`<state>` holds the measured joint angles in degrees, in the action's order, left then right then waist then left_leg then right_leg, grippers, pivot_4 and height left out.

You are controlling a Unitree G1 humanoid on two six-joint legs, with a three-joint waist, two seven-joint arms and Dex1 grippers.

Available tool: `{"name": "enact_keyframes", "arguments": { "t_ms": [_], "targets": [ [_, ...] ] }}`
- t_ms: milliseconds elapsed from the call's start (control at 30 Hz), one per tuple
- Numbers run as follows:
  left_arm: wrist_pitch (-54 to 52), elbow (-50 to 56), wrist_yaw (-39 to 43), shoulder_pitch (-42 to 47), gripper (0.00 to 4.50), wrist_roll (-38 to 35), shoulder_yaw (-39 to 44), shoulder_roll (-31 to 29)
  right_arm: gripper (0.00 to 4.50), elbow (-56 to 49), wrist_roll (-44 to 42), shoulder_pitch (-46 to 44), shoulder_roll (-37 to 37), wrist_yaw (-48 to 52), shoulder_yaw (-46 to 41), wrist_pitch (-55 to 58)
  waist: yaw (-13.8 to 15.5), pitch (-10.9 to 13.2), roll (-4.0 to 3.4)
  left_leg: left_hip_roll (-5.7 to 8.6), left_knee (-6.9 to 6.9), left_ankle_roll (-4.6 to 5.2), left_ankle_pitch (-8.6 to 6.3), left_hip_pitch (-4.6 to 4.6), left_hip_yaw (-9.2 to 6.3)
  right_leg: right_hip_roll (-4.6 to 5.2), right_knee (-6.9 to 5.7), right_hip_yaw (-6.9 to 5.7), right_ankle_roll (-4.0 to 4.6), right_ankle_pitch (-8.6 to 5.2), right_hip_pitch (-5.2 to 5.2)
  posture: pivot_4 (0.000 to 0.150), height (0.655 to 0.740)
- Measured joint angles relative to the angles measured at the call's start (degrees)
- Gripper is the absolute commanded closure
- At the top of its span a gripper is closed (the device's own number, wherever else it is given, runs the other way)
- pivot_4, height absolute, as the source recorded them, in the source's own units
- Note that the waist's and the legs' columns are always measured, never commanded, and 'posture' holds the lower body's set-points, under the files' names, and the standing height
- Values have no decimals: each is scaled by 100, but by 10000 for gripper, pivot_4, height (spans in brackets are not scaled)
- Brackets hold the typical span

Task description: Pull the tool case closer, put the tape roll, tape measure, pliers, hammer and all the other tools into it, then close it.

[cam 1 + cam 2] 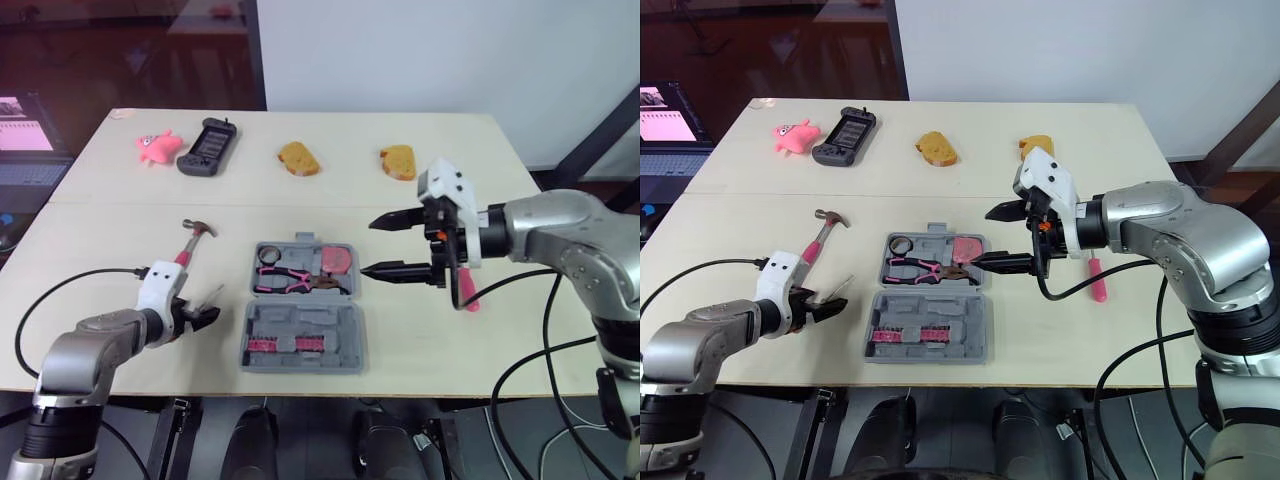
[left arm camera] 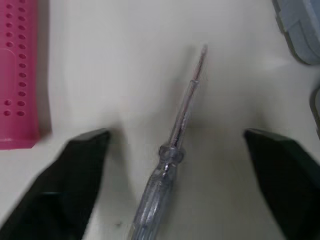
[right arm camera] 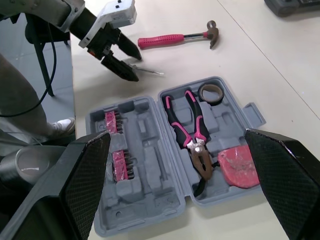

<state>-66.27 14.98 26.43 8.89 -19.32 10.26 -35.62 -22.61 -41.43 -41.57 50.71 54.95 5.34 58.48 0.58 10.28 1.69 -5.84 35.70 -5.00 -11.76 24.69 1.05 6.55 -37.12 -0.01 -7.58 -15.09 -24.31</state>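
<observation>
You're sitting about halfway: tape roll (image 1: 268, 256), pliers (image 1: 290, 281) and probably the tape measure (image 1: 338, 260) lying in the open tool case (image 1: 335, 330), hammer (image 1: 190, 243) and clear screwdriver (image 2: 172, 150) waiting left of it, pink screwdriver (image 1: 468, 295) right of it, left gripper (image 1: 207, 318) straddling the clear screwdriver wide open, right gripper (image 1: 368, 247) hovering open, empty, over its right edge.

The tool case (image 1: 340, 335) is grey, its bit holders (image 1: 275, 346) pink. The pliers (image 1: 290, 281) have pink-and-black handles; the tape measure (image 1: 338, 260) is pink, the hammer (image 1: 190, 245) pink-handled. A clear screwdriver (image 2: 172, 150) and a pink screwdriver (image 1: 468, 295) lie on the cream surface (image 1: 450, 345).
</observation>
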Motion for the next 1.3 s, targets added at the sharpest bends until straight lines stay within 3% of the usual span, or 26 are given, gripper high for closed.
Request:
{"name": "enact_keyframes", "arguments": {
  "t_ms": [367,767,1033,1133,1300],
  "targets": [
    [-1990,1115,-811,368,304,2,67,134,0,38,-22,-217,13,232,55,41,-19,0,1,1,2,0,0,2,-3,-1,0,0,0,0,0,1500,7207],
    [-1325,816,-764,197,304,18,-415,277,0,42,16,-352,19,305,117,202,17,-1,0,1,12,1,0,2,-3,0,1,0,0,0,5,1500,7207],
    [-687,405,-378,227,304,-2,-624,-70,0,-6,11,-322,19,169,109,287,17,-3,-4,1,16,1,-1,2,-3,0,1,0,0,0,6,1500,7207],
    [-620,352,-278,205,9428,-2,-634,-175,0,-60,-1,-310,18,114,104,323,13,-4,-5,1,16,1,-1,2,-3,0,1,0,0,0,6,1500,7207],
    [-429,390,-112,-28,34893,-8,-618,-371,0,-138,-37,-105,18,20,50,366,11,-3,-5,1,18,4,-2,2,-3,0,2,0,1,0,7,1500,7207]
  ]
}}
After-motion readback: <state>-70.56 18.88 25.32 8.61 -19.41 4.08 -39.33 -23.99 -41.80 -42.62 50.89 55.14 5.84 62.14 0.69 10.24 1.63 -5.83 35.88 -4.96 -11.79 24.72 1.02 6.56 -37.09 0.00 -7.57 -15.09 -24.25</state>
